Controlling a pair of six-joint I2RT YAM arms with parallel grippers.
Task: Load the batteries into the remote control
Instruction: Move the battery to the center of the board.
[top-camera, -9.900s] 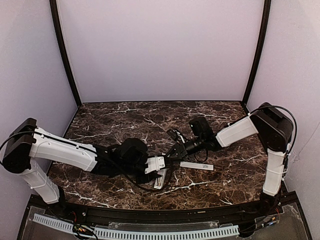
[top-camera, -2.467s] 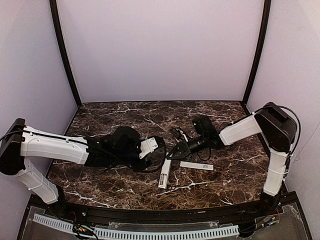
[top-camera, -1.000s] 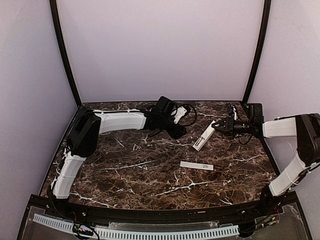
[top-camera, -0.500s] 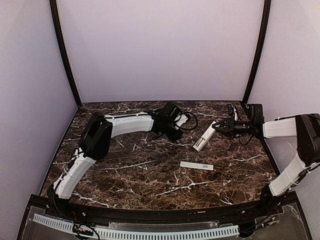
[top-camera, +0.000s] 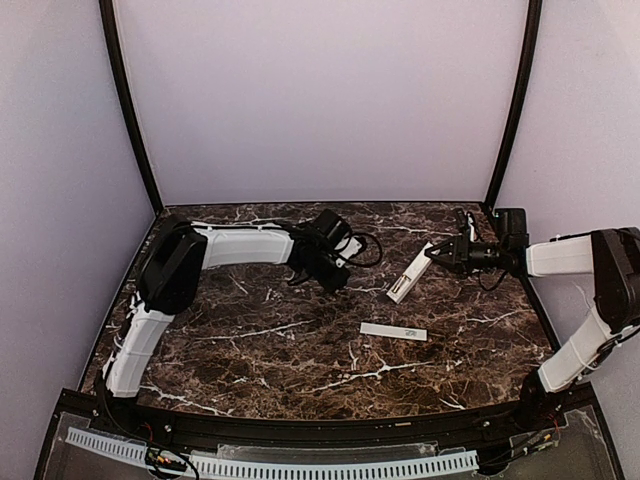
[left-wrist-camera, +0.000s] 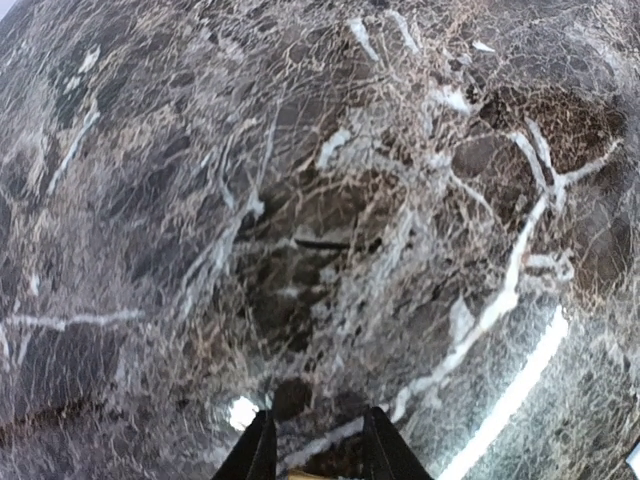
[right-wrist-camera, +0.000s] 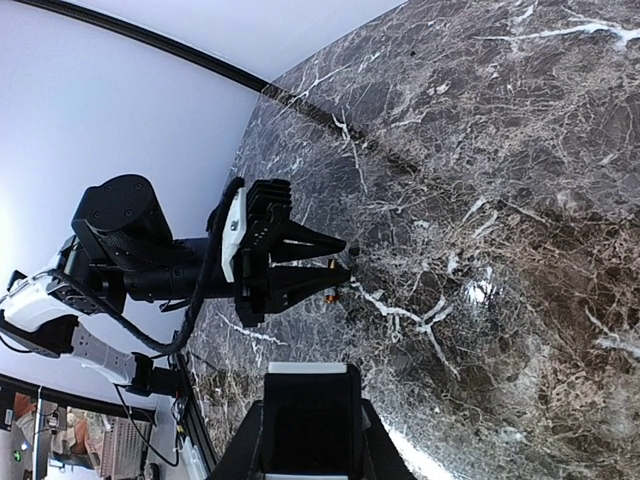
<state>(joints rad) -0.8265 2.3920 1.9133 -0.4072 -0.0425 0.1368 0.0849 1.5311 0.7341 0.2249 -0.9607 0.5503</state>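
**Q:** Where's the remote control (top-camera: 408, 275)?

**A:** Right of centre in the overhead view, lying on a diagonal. Its upper-right end is clamped btwn the right fingers (right-wrist-camera: 245, 455), closed tight on it. Can't tell if the lower-left end touches the dark marble surface (top-camera: 250, 360).

**Q:** And the left arm?

**A:** It reaches across to mid-frame. The left fingers (left-wrist-camera: 258, 455) point down at the surface, pinched nearly together on a small gold-tinted battery (right-wrist-camera: 330, 294). It sits left of the remote, near but not touching.

**Q:** Anything else in shot?

**A:** A thin white cover strip (top-camera: 393, 331) lies flat just below the remote, apart from both arms.
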